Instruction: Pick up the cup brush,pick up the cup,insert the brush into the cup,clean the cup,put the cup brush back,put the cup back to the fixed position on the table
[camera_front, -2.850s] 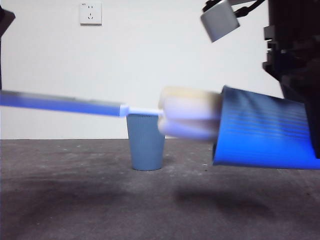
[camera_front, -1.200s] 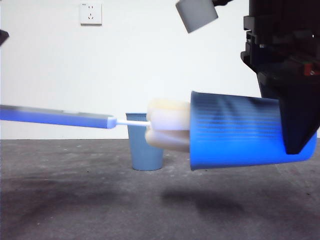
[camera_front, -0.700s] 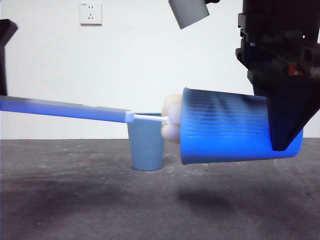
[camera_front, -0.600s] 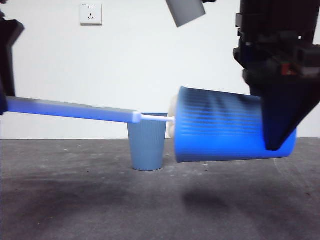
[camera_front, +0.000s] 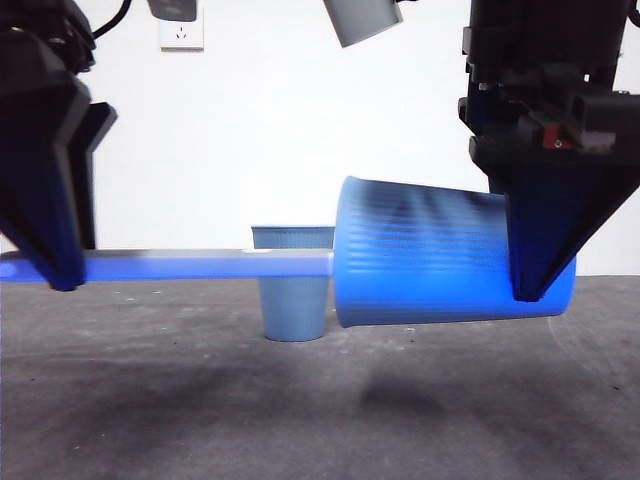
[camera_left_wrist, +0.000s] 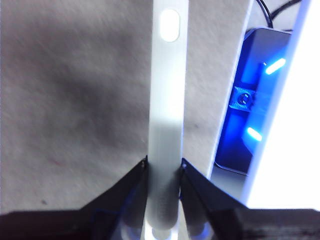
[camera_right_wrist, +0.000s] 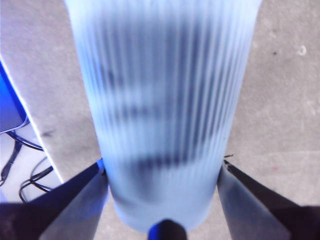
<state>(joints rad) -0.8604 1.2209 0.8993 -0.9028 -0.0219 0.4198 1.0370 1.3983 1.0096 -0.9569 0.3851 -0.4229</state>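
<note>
My right gripper (camera_front: 530, 280) is shut on a blue ribbed cup (camera_front: 430, 265) and holds it on its side above the table (camera_front: 320, 410), mouth towards the left. In the right wrist view the cup (camera_right_wrist: 165, 100) sits between the two jaws of the right gripper (camera_right_wrist: 162, 172). My left gripper (camera_front: 55, 265) is shut on the grey handle of the cup brush (camera_front: 200, 265), held level, its end inside the cup's mouth. The sponge head is hidden inside the cup. The handle (camera_left_wrist: 169, 90) runs out from the left gripper (camera_left_wrist: 164, 167). A second blue cup (camera_front: 293, 290) stands upright behind.
A white wall with a socket (camera_front: 182, 35) stands behind the table. A grey camera block (camera_front: 362, 20) hangs at the top. Past the table's edge, a blue-lit device (camera_left_wrist: 245, 105) shows in the left wrist view and cables (camera_right_wrist: 20, 170) in the right wrist view.
The brush has moved right and deeper into the held cup, so the sponge head no longer shows. My left gripper has come into view at the left. The held cup has shifted slightly left.
</note>
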